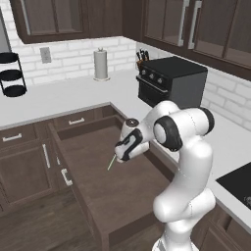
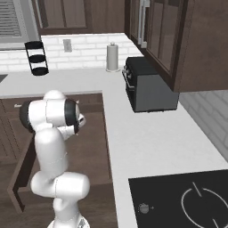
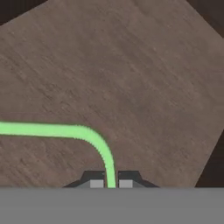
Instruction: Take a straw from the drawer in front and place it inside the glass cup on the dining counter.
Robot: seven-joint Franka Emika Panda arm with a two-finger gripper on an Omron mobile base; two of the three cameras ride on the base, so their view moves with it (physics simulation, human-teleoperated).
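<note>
black oven (image 1: 171, 81) | paper towel roll (image 1: 101, 64) – by wall | black tiered rack (image 1: 13, 74) | cooktop (image 2: 182, 199)

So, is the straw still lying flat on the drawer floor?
No, in the hand view the straw is pinched between the claw fingertips, above the drawer floor.

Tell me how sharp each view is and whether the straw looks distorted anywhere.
Left base view: even, flat lighting, the straw a thin straight sliver below the gripper over the drawer. Hand view: soft and blurry, the straw appearing bent in a curve between the fingertips. Right base view: reasonably crisp, no glare.
</note>
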